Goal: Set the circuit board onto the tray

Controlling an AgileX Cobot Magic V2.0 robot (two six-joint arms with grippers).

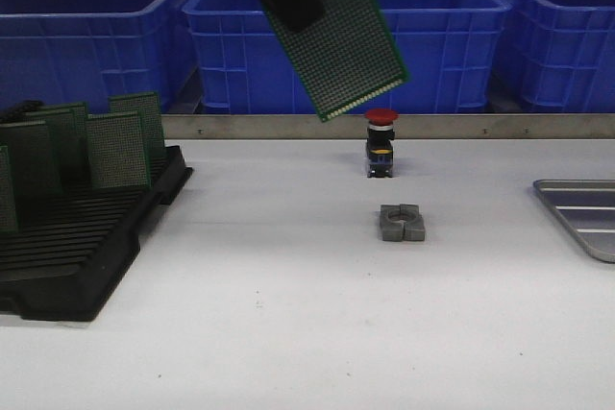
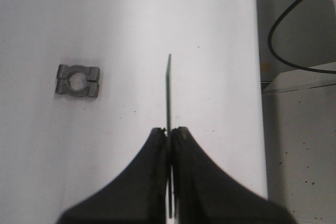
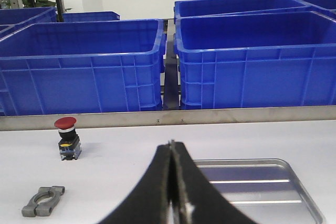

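Black slotted rack (image 1: 82, 247) is sitting far left of the grey clamp block (image 1: 402, 222), holding upright green boards. Left gripper (image 2: 169, 130) is pinching the circuit board (image 1: 341, 40), tilted, in the air above the clamp block. Tray (image 1: 584, 213) is lying well right of the clamp block. Right gripper (image 3: 171, 148) is showing fingers pressed together, nothing between.

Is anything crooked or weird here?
The board hangs tilted in the air, pinched by the left gripper, far from the tray. That's mid-carry, not damage. Nothing is spilled or broken.
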